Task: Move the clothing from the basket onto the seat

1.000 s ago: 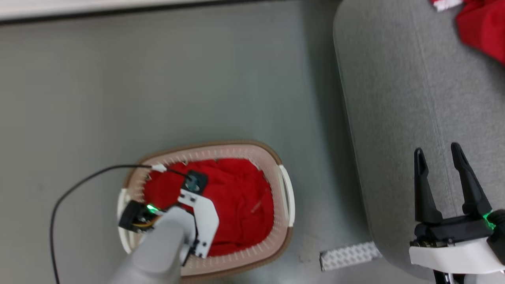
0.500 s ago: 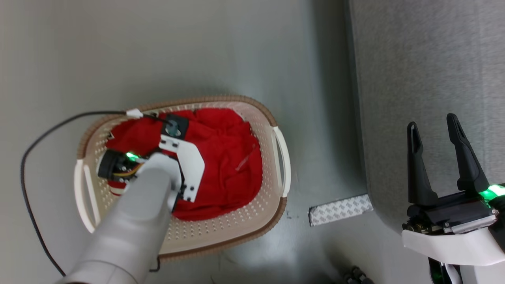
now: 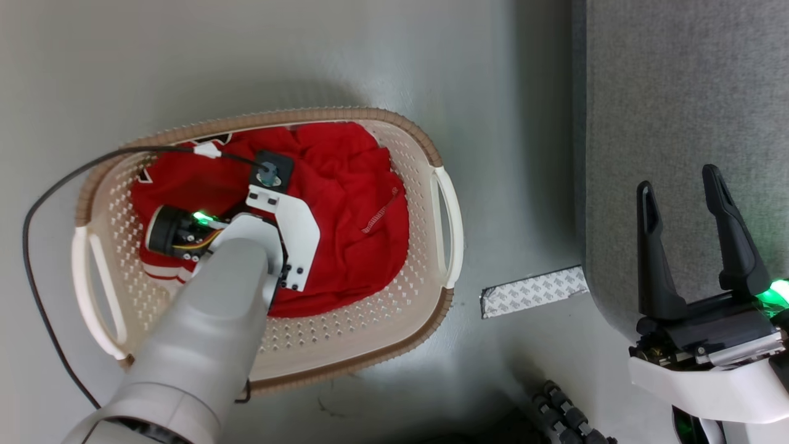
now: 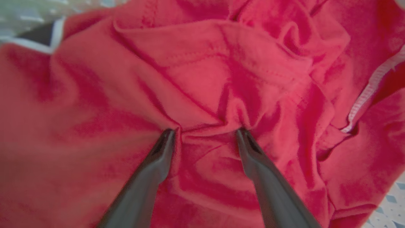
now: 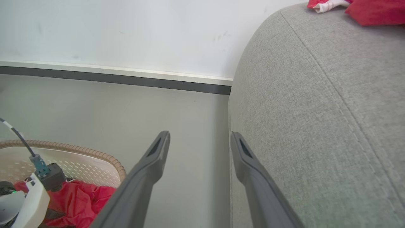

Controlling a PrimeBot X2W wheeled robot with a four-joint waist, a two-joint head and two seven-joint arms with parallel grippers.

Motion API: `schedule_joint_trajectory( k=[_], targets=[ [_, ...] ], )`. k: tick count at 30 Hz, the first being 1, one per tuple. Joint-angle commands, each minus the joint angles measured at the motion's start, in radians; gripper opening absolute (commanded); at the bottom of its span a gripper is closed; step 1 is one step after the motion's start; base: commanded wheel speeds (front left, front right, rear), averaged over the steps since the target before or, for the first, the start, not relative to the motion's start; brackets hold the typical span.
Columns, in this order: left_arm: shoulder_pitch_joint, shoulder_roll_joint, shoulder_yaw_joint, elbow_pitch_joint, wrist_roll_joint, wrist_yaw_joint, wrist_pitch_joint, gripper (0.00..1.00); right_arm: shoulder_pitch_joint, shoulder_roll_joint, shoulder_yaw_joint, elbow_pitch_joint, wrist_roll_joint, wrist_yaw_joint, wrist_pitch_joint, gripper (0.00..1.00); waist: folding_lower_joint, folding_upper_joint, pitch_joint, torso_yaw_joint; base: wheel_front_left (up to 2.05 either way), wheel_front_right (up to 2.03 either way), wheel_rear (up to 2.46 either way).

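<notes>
Head cam has tilted since a sec ago, so the basket point(image 3: 345, 336) now shows bigger and higher in its view; left arm point(image 3: 203, 333) sits over it same as before. Closest in, the left gripper point(image 4: 205, 131) is down in the clothing point(image 4: 202, 79), fingers spread wide, both tips pressed into red fabric w/ a rumpled fold between them, not pinched. Clothing fills most of the basket, white trim at one side. Basket stands on the grey floor point(image 3: 308, 55); a black cable point(image 3: 154, 148) crosses its rim to the wrist. The right gripper point(image 3: 678, 179) is spread wide too, nothing in it, hovering above the seat point(image 3: 678, 92) at its rounded edge. A patterned tape strip point(image 3: 533, 291) lies on the floor betw. basket & seat. Further off, another red piece point(image 5: 376, 12) w/ white trim lies on top of the seat. Beyond: dark baseboard point(image 5: 110, 79), pale wall point(image 5: 126, 28).
</notes>
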Motion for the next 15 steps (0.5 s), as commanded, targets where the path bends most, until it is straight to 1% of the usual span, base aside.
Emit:
schedule_joint_trajectory(
  k=[1, 8, 15],
  targets=[
    [-0.002, 0.001, -0.003, 0.008, -0.009, -0.006, -0.007, 1.00, 0.009, 0.004, -0.005, -0.010, -0.006, -0.003, 0.000, 1.00, -0.0001, 0.0000, 0.009, 0.001, 0.16, 0.16, 0.16],
    [0.028, -0.005, -0.020, 0.025, -0.040, -0.049, -0.019, 1.00, 0.036, 0.004, -0.027, -0.043, -0.056, -0.003, 0.001, 1.00, -0.0001, 0.0000, 0.031, 0.049, 0.11, 0.11, 0.11],
    [0.056, -0.007, -0.060, 0.012, -0.064, -0.089, -0.014, 1.00, 0.045, 0.004, -0.032, -0.049, -0.060, -0.003, 0.001, 1.00, -0.0001, 0.0000, 0.036, 0.058, 0.01, 0.01, 0.01]
  ],
)
